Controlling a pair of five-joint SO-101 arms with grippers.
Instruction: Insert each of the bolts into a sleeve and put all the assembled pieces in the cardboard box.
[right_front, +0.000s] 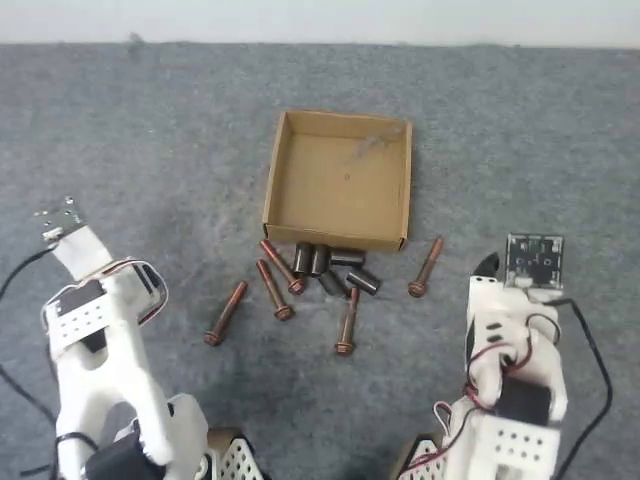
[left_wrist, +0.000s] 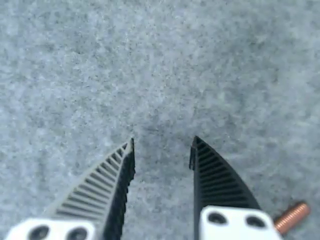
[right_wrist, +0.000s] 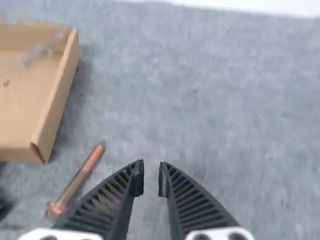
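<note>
1. Grey surface (right_front: 150, 120) holds the box (right_front: 338, 240) in the middle. It is bare inside, so no piece looks done yet.
2. Five bolts (right_front: 347, 320) and the sleeves (right_front: 330, 265) lie loose just in front of it, between both arms, likely so each can reach.
3. Left gripper (left_wrist: 162, 142) is partly open, holding nothing, near one bolt.
4. Right gripper (right_wrist: 151, 172) is only a little apart, holding nothing, just beside another bolt.

The left arm (right_front: 100, 340) stands well off the left front corner of the box (right_front: 335, 236). Its wrist is bent so the jaws point down at the counter (right_front: 150, 130), parted by a clear gap and empty. The right arm (right_front: 510, 340) stands nearer the box, off its right front corner. Its jaws slant well forward, with the tips a sliver apart and holding nothing.
</note>
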